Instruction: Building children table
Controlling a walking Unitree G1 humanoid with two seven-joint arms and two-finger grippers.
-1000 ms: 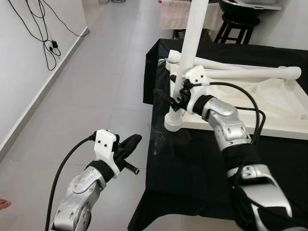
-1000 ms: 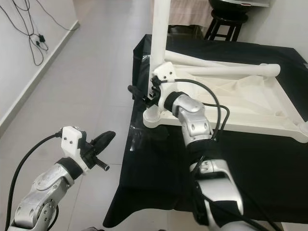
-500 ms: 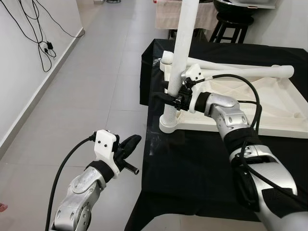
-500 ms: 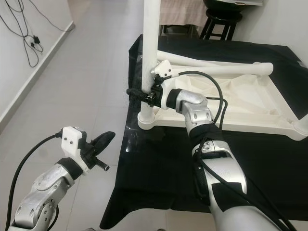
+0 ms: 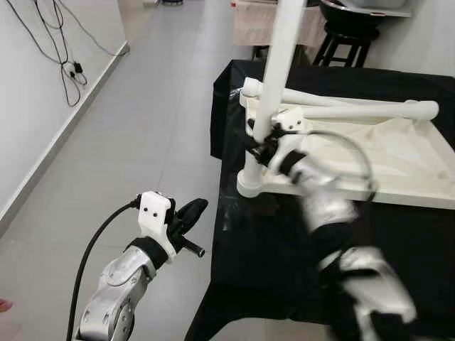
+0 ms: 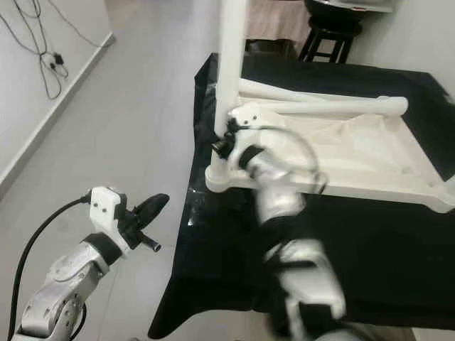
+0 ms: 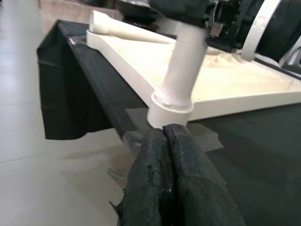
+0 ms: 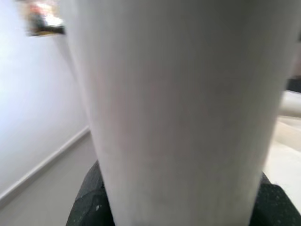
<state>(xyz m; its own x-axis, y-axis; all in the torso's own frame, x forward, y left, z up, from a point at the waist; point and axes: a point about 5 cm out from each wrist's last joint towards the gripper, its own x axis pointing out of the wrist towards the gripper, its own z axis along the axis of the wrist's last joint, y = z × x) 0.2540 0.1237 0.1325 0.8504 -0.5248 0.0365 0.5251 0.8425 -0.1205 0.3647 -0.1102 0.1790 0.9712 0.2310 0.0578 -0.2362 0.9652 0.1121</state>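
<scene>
Right wrist view: the right gripper is clamping the upright white table leg, its fingers wrapping the smooth tube just above its socket in the upturned tabletop. The leg is looking rigid, light and slippery, so a low hold near the socket is appearing soundest. The left gripper, fingers pressed together and empty, is hanging well apart over the floor.

We saw a pale grey tiled floor running back along a white wall, where black cables hung down to a plug. A black cloth covered the worktop. Beyond it stood a black stool and a cream fabric draped over some furniture.
</scene>
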